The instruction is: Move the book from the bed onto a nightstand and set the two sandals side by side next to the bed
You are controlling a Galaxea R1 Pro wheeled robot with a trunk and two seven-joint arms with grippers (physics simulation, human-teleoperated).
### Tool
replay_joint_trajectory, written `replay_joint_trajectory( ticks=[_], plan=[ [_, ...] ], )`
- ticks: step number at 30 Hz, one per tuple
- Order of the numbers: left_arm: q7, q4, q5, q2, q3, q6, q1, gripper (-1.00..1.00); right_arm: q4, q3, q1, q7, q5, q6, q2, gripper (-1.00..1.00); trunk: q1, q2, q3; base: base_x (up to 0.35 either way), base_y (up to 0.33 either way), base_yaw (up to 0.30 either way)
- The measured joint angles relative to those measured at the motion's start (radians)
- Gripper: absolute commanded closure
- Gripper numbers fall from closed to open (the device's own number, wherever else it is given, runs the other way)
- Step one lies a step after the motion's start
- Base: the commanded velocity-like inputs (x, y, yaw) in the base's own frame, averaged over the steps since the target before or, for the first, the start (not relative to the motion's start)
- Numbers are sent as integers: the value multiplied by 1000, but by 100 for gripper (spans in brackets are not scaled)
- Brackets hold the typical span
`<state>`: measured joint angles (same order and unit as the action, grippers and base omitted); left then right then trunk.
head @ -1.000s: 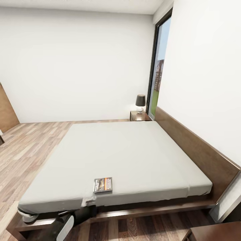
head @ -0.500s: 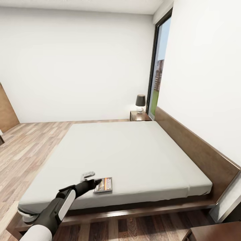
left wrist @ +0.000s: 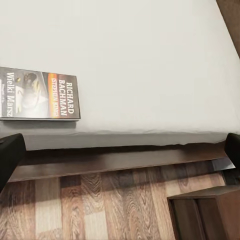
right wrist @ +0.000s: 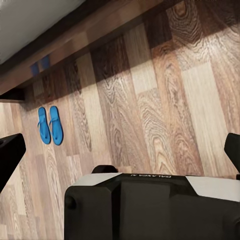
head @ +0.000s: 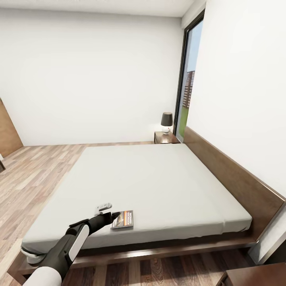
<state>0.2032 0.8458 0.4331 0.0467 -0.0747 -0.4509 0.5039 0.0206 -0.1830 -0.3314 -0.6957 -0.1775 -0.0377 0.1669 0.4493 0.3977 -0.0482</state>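
The small dark grey paperback book with an orange band [head: 122,219] is seen flat on the big low bed with a pale grey cover [head: 151,178], near its front edge at about 7 o'clock. The left gripper [head: 109,210] is held over the bed just beside the book, at the book's 9 o'clock, with its fingers apart. The two bright blue flip-flop sandals [right wrist: 50,125] are laid side by side on the brown plank floor [right wrist: 150,100] near the bed frame. The right gripper's fingers are wide apart and hold nothing. A dark brown nightstand [head: 165,137] with a lamp [head: 167,122] is seen at 1 o'clock.

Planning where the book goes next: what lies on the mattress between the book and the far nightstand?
Head view: nothing, just bare bed cover from the book to the nightstand, which carries a lamp.
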Motion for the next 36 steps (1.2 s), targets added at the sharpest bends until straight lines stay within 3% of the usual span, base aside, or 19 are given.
replay_joint_trajectory(
  ticks=[16,36],
  plan=[
    [0,0,0,0,0,0,0,-100,0,1,0,0,0,0,0,-100,0,0,-13,2,0,0],
    [0,-2,0,-1,0,0,0,-100,0,2,0,0,0,0,-2,-100,0,0,-16,224,0,0]
  ],
)
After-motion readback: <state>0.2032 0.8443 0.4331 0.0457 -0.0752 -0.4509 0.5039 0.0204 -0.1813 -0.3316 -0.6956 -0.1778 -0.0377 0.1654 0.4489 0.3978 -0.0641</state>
